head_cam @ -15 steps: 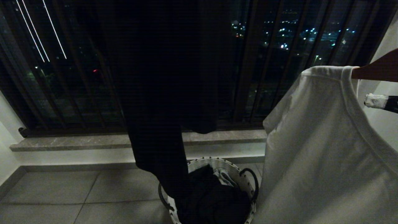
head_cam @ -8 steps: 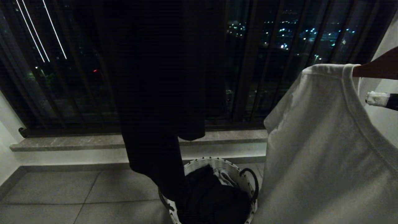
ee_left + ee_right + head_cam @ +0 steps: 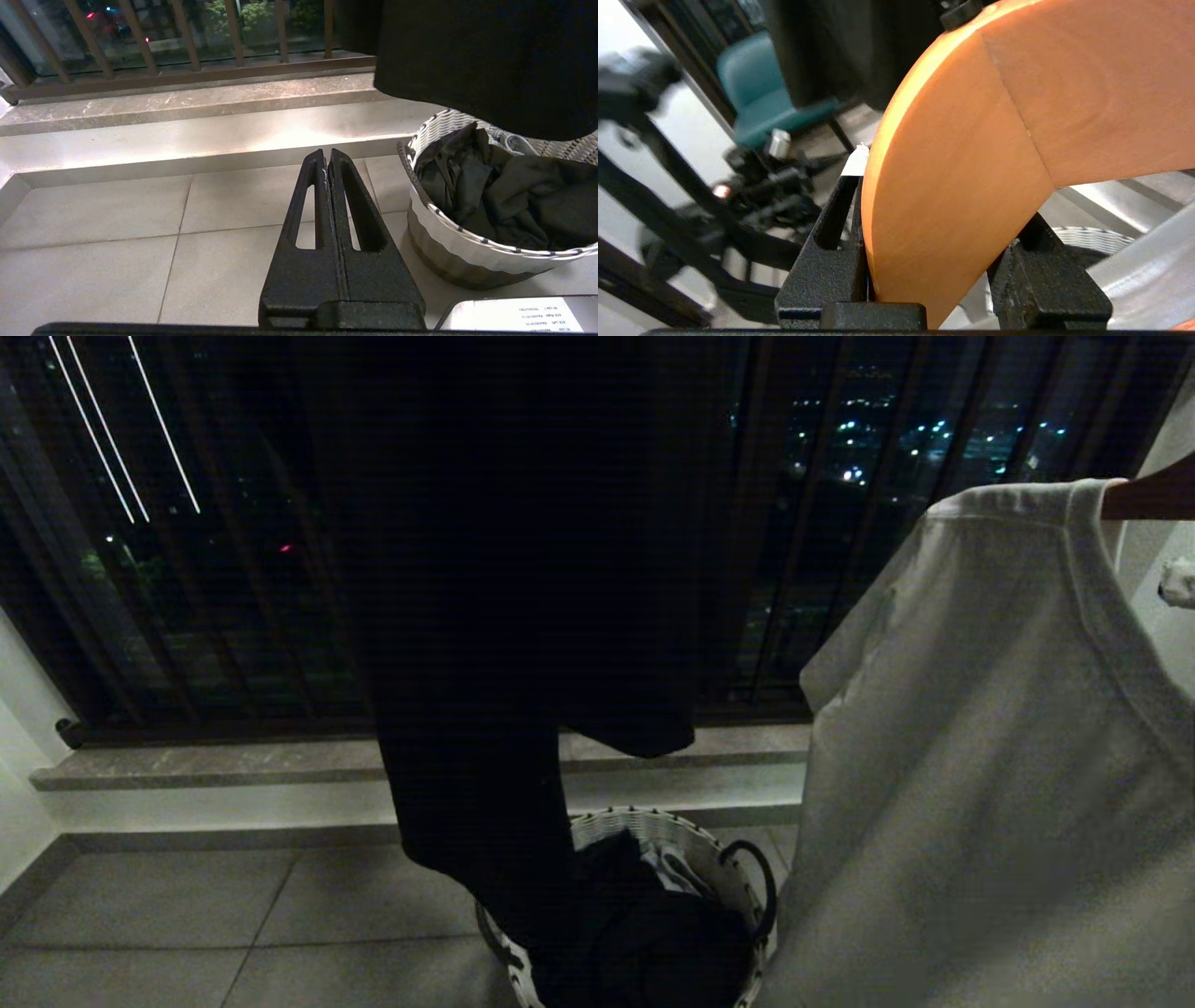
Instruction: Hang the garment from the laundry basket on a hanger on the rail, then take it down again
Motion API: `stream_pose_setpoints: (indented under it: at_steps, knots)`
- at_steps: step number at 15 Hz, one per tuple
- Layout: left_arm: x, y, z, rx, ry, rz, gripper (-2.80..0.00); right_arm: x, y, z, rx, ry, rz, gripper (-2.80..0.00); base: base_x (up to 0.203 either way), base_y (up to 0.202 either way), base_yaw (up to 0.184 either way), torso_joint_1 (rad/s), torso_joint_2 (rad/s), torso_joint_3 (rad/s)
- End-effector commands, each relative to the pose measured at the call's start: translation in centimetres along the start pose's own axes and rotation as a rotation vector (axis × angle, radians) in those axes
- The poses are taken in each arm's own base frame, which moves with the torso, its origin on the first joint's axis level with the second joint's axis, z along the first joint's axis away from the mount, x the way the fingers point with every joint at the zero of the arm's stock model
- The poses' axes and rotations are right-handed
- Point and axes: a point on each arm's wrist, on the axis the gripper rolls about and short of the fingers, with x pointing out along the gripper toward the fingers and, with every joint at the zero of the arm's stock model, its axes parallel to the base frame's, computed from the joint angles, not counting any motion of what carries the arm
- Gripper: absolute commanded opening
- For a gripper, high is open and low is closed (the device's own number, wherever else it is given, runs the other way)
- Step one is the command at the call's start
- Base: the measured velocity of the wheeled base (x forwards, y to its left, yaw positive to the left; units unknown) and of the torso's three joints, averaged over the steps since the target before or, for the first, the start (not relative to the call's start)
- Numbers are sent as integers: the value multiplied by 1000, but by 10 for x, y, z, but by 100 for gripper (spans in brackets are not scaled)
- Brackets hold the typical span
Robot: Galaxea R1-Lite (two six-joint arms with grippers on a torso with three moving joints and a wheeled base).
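Compared with a second ago, the white T-shirt (image 3: 980,756) and its wooden hanger (image 3: 1153,495) sit higher and further toward the right edge of the head view, and the hem of the black garment (image 3: 523,616) hanging mid-frame has swung slightly.

That black garment is the largest thing in the head view, draped in front of the dark window grille (image 3: 187,597) and reaching down to the laundry basket (image 3: 653,826), which stands on the tiled floor (image 3: 233,915) below the stone sill (image 3: 215,761) with more dark clothes inside. The rail itself is not in any view.

The shirt hangs spread from the hanger's shoulders, which I judge keeps it open for carrying to or from the rail. Only a white fingertip (image 3: 1176,581) shows in the head view; the right wrist view shows what it cannot: the right gripper (image 3: 934,280) clamped on the hanger's curved orange-brown body, one finger on each face.

Seen from the left wrist, the left gripper (image 3: 327,161) is parked low, fingers pressed together on nothing, pointing over the floor just beside the basket's white woven rim.
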Motion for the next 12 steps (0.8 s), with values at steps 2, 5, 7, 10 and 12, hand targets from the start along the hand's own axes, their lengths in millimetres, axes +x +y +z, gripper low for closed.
stream_pose_setpoints:
  at_steps: [2,5,7,10,12]
  knots:
    - [0,0,0,1,1,0,-280,0,9,14,-12,-16,3,-280,0,0,0,0,0,0]
    - [0,0,-1,0,1,0,-280,4,-7,20,8,-33,-37,-280,0,0,0,0,0,0]
    - [0,0,0,0,1,-1,-280,7,-22,21,35,-26,-41,-280,0,0,0,0,0,0]
    - [0,0,0,0,0,0,-280,13,-44,22,68,-16,-47,-280,0,0,0,0,0,0]
    - [0,0,-1,1,1,-2,-280,18,-61,26,83,-10,-49,-280,0,0,0,0,0,0]
